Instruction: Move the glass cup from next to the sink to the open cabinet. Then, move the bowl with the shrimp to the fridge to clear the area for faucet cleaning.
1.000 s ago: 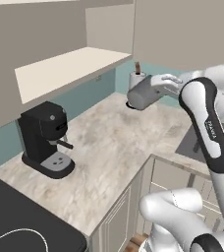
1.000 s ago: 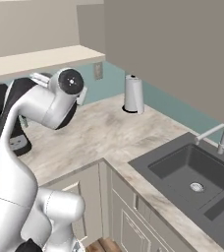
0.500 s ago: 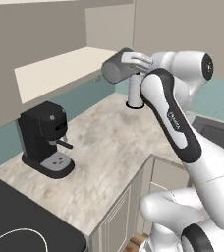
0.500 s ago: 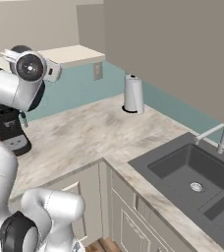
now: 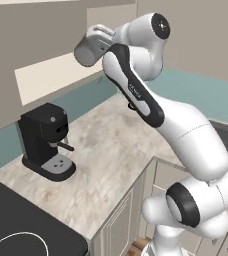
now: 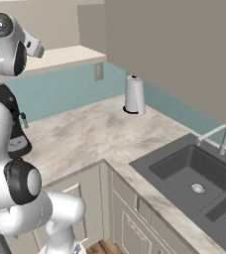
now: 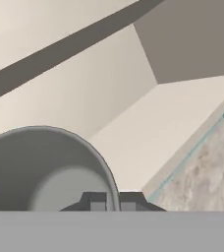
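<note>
My gripper (image 5: 100,36) is shut on the rim of the glass cup (image 5: 88,50), a plain grey tumbler held high and tilted. It hangs just in front of the open cabinet (image 5: 56,74), level with its cream shelf board. In the hand view the glass cup (image 7: 40,167) sits at lower left with my gripper (image 7: 112,202) pinching its wall, and the cabinet's shelf board (image 7: 153,133) lies beyond. The dark double sink (image 6: 197,171) and the silver faucet (image 6: 218,137) are at the right. The bowl with the shrimp and the fridge are out of view.
A black coffee machine (image 5: 46,141) stands on the marbled counter (image 5: 111,150) under the open shelf. A black stovetop (image 5: 21,230) lies at lower left. A paper towel roll (image 6: 134,95) stands by the wall, with an outlet (image 6: 99,72) to its left.
The arm has swung up and to the left, carrying the cup from above the counter near the paper towel roll to the height of the open cabinet's shelf.
</note>
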